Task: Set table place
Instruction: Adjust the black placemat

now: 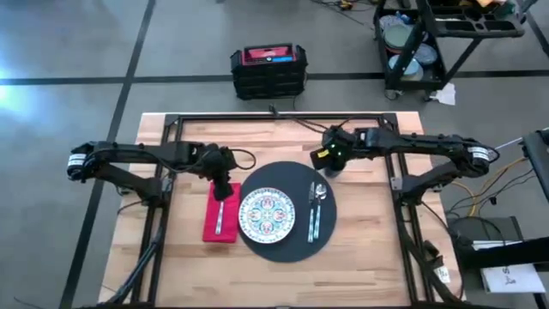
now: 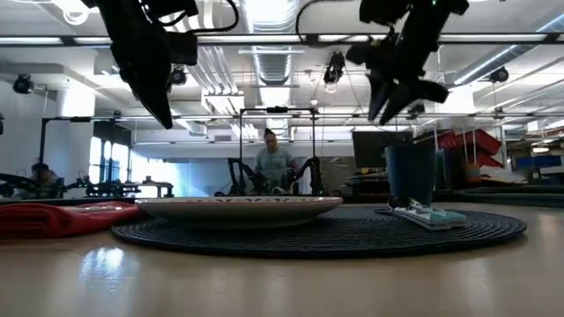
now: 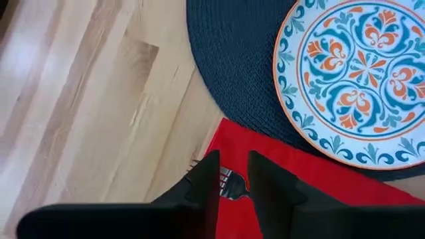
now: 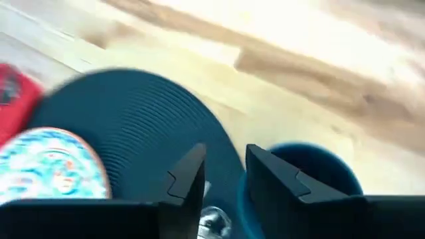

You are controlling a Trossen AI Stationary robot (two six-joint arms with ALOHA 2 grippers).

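Observation:
The round dark mat [image 1: 287, 236] lies mid-table with the patterned white plate [image 1: 268, 215] on it. A knife and a spoon [image 1: 316, 215] lie on the mat's right part. The red napkin [image 1: 212, 225] lies left of the mat, and the fork [image 3: 229, 184] lies on it. The dark blue cup [image 2: 410, 176] stands upright at the mat's far right edge. My left gripper [image 3: 232, 176] hangs above the napkin's far end, fingers a narrow gap apart over the fork. My right gripper [image 4: 222, 176] hangs above and beside the cup [image 4: 312, 172], also narrowly open and holding nothing.
Bare wood [image 1: 283, 279] runs along the table's near edge and at both sides of the setting. A black and red case [image 1: 268, 70] stands on the floor beyond the far edge, and a cart [image 1: 412, 43] at the back right. A person [image 2: 275, 163] sits in the room behind.

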